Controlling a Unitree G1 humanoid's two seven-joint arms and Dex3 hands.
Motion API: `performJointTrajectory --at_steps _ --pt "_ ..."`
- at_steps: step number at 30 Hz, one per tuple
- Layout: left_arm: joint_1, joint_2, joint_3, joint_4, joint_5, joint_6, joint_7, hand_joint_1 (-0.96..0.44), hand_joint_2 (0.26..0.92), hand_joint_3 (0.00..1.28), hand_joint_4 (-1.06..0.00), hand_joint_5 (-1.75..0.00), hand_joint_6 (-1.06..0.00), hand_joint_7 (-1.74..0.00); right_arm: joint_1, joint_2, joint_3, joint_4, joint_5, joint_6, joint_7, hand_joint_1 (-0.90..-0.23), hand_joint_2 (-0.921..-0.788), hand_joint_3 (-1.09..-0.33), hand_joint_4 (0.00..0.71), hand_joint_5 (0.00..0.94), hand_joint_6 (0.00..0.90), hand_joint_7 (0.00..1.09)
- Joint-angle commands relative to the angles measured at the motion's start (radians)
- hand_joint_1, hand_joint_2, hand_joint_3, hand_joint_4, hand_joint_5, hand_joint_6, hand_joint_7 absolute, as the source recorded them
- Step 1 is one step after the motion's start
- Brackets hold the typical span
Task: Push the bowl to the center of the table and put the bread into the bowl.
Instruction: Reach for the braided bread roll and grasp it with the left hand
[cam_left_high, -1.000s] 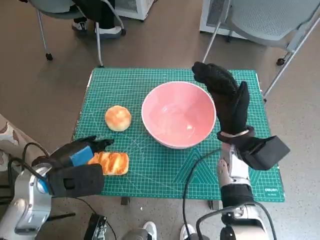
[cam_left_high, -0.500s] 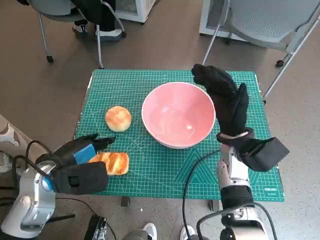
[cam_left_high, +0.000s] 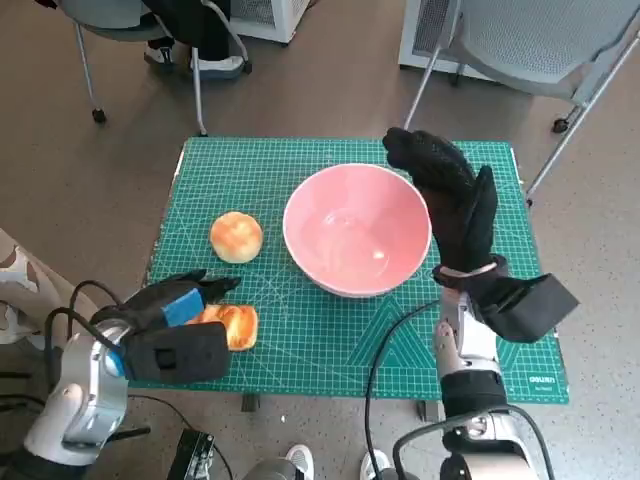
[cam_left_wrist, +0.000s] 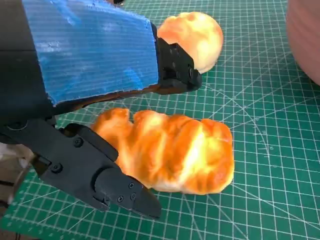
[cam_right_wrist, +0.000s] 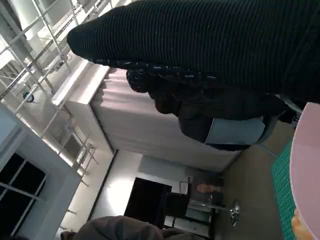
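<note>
Fingers of my left robot hand (cam_left_high: 172, 305) are spread apart around the braided bread (cam_left_wrist: 172, 155), at the tabletop's front left corner; they bracket the loaf, nothing gripped. My right robot hand (cam_left_high: 452, 200), gloved and released, is raised in the air, above and to the right of the pink bowl. I see the bowl near the middle of the green mat (cam_left_high: 300, 345). A round bun (cam_left_high: 236, 236) lies between bowl and left edge.
</note>
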Motion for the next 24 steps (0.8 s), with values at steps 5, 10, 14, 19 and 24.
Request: performJointTrajectory --at_steps 5,10,14,19,24 --pt "-0.029 -0.011 -0.028 0.042 0.023 -0.017 0.005 -0.37 0.547 0.3 -0.15 0.0 -0.34 -0.01 0.027 0.0 -0.002 0.012 0.004 0.011 0.01 -0.669 -0.921 -0.793 0.233 0.001 0.104 0.44" --pt "-0.038 -0.016 -0.04 0.065 0.027 -0.021 0.009 -0.35 0.371 0.63 -0.15 0.0 -0.36 -0.01 0.03 0.0 -0.002 0.012 0.001 0.005 0.01 -0.666 -0.921 -0.794 0.233 0.001 0.102 0.45" --pt "-0.047 -0.024 -0.05 0.096 0.031 -0.029 0.016 -0.32 0.321 0.72 -0.18 -0.01 -0.39 -0.02 0.03 0.0 -0.001 0.012 0.0 0.003 0.01 -0.663 -0.921 -0.794 0.233 0.001 0.1 0.45" --pt "-0.054 -0.027 -0.064 0.13 0.045 -0.039 0.021 -0.25 0.284 0.79 -0.31 -0.18 -0.47 -0.07 0.032 0.0 0.0 0.005 0.0 0.001 0.008 -0.659 -0.921 -0.795 0.234 0.001 0.097 0.46" --pt "-0.043 -0.021 -0.057 0.125 0.047 -0.059 0.038 0.1 0.322 1.0 -0.71 -1.25 -0.61 -0.89 0.032 0.0 -0.001 0.006 0.004 0.001 0.012 -0.652 -0.921 -0.796 0.234 0.001 0.095 0.46"
